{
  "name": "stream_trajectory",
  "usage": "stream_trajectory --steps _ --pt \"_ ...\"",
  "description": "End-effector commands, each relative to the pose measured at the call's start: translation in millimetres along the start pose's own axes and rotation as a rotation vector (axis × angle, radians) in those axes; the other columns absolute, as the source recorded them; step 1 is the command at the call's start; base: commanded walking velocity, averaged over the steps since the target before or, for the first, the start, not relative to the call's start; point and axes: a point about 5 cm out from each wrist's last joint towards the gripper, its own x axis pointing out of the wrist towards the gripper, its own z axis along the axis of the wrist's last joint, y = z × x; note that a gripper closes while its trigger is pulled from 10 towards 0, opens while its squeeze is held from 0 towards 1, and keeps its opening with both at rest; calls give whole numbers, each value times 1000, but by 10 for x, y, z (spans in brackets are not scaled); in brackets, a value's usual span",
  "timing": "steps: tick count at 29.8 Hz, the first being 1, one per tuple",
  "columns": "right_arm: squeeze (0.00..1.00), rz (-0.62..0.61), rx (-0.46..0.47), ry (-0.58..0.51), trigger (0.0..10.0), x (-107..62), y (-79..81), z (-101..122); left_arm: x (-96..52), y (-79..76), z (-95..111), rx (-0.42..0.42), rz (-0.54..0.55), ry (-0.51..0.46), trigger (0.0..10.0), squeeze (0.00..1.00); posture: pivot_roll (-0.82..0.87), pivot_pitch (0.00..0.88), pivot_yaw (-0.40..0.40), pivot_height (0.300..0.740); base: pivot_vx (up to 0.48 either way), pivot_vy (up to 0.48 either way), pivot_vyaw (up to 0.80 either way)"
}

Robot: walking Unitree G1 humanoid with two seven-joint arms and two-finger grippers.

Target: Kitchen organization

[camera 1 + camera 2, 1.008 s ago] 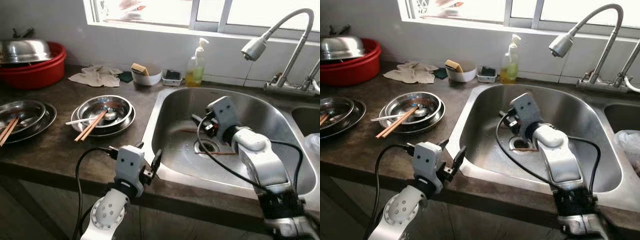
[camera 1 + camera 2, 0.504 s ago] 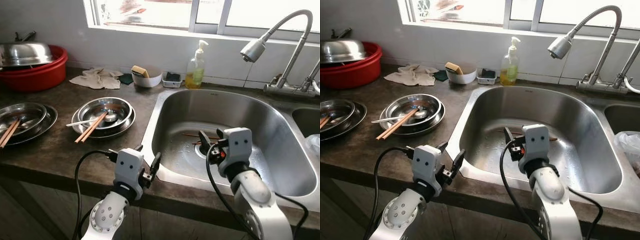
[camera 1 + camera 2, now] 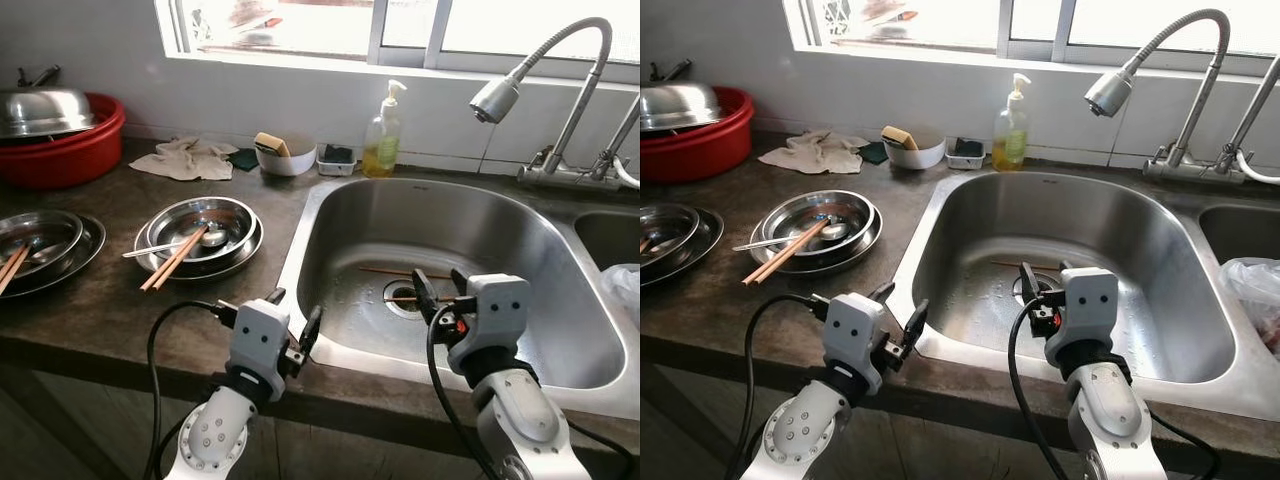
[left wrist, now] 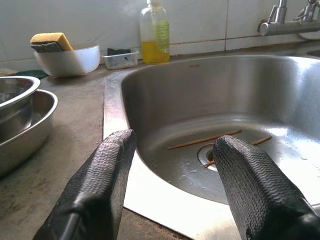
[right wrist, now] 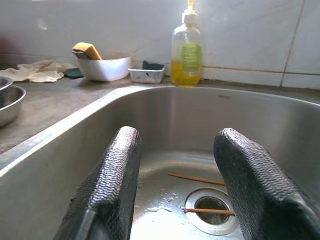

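1. Your right gripper [image 3: 438, 292] hangs spread wide and empty above the stainless steel sink [image 3: 330, 205].
2. Two thin wooden chopsticks [image 5: 196, 178] lie in that sink, by its drain.
3. Your left gripper [image 3: 294, 322] gapes empty at the sink's near-left rim.

Red basin [image 3: 60, 150] with steel lid [image 3: 45, 105] cut off by left edge. Stacked steel plates [image 3: 40, 245] at far left cut by same edge; chopsticks [image 3: 10, 268] on them partly lost. White bag [image 3: 1255, 290] in second sink cut off at right. One sink chopstick [image 3: 415, 299] partly hidden behind right pincer [image 3: 440, 295]. Soap bottle [image 5: 186, 52] label too small to be read. Window scene overexposed, not made out.
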Motion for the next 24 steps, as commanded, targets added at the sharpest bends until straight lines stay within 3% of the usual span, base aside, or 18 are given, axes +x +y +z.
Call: stream_trajectory --steps 1,14,24 --pt "0 20 18 -5 10000 -22 20 31 -12 -10 1 13 6 -4 10000 0 -1 6 -35 740 -240 0 0" --pt "0 180 17 14 10000 -101 116 -8 -49 -20 12 14 -2 -8 10000 0 12 0 -29 740 -258 0 0" --pt "0 180 38 17 10000 -113 177 -33 -57 -55 9 6 -6 -7 10000 0 13 0 -29 740 -274 0 0"
